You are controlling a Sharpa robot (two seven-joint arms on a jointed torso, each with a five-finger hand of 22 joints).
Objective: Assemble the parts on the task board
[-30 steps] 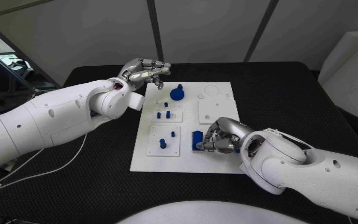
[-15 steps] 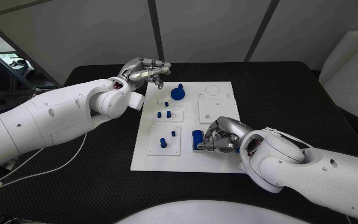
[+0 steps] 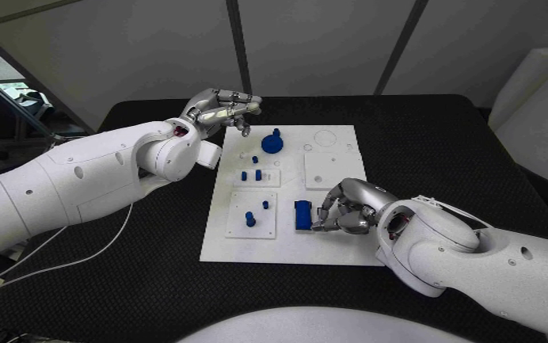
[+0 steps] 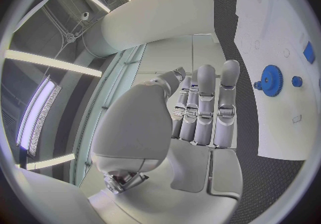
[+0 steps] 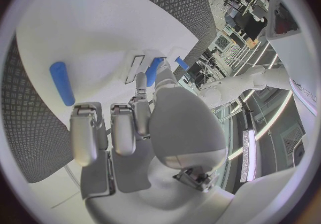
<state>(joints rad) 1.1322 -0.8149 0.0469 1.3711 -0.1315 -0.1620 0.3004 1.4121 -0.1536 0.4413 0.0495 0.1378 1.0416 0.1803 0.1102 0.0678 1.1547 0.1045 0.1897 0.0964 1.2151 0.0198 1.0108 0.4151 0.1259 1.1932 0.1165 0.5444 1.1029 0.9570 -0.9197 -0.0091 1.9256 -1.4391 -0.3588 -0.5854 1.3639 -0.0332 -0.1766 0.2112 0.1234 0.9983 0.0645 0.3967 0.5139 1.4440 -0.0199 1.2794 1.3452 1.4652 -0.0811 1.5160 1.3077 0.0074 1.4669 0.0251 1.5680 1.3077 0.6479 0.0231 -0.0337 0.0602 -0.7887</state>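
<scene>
A white task board [image 3: 331,249] lies in the middle of a black table [image 3: 457,153], in the centre of the head view. Small blue parts sit on it. A long blue block [image 3: 302,215] rests near the board's lower right area, just to the left of the right hand [image 3: 352,208]. The right hand's fingertips [image 3: 323,223] are curled down beside the block; whether they touch or grip it cannot be told (the right wrist view shows a blue bar [image 5: 61,82] lying free on the board, apart from the bent fingers [image 5: 87,138]).

Toward the upper middle of the board stands a blue gear [image 3: 272,143] on a peg. Below it, two short blue pegs [image 3: 250,175] stand in a small white block. Lower left, more blue pegs [image 3: 249,219] stand in another white block.

The left hand [image 3: 219,108] hovers at the board's upper left corner, above the table edge, holding nothing. Its fingers [image 4: 200,109] lie extended side by side in the left wrist view, with the gear [image 4: 272,79] well off to one side.
</scene>
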